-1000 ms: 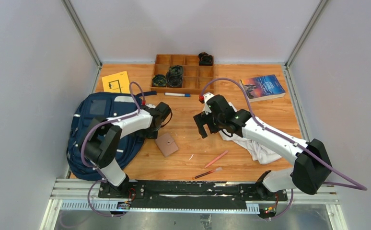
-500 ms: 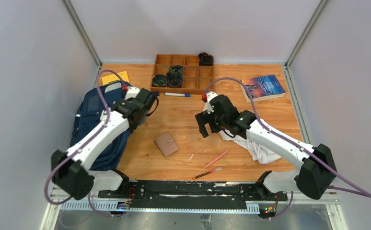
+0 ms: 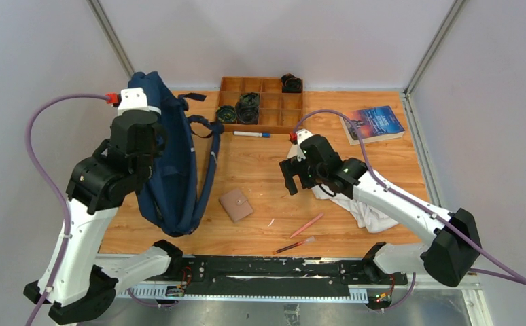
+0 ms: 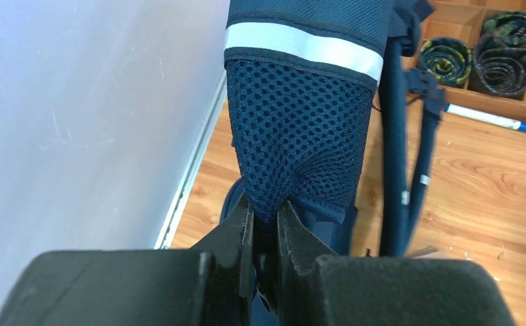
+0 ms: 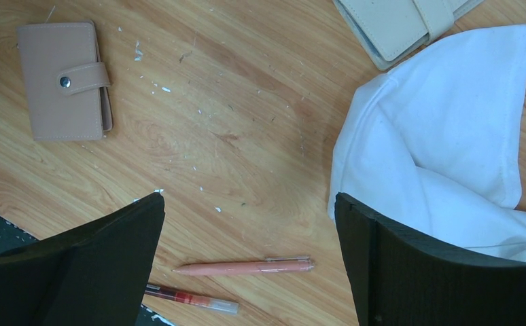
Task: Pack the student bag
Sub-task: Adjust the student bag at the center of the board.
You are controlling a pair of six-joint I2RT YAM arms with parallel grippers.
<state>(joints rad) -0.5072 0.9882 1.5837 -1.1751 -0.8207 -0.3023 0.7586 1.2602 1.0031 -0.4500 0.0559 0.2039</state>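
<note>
Wood table [image 3: 260, 176], grey walls. Bag [image 3: 175, 163] hangs at left side, long axis far-to-near, mesh [image 4: 301, 136] pinched in left pincer [image 4: 266, 221]. Right pincer [image 5: 248, 204] spread mid-table over pen [image 5: 243, 267], bag well to its left.

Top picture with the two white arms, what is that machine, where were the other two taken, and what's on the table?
It's two robot arms bolted to a table, seen from above. The other pictures come from a camera on each wrist. The left arm has its jaws shut on the mesh of the navy backpack, holding it up. The right arm has open, empty jaws near a tan wallet, a pink pen and white cloth. A book, marker and wooden tray lie beyond.
</note>
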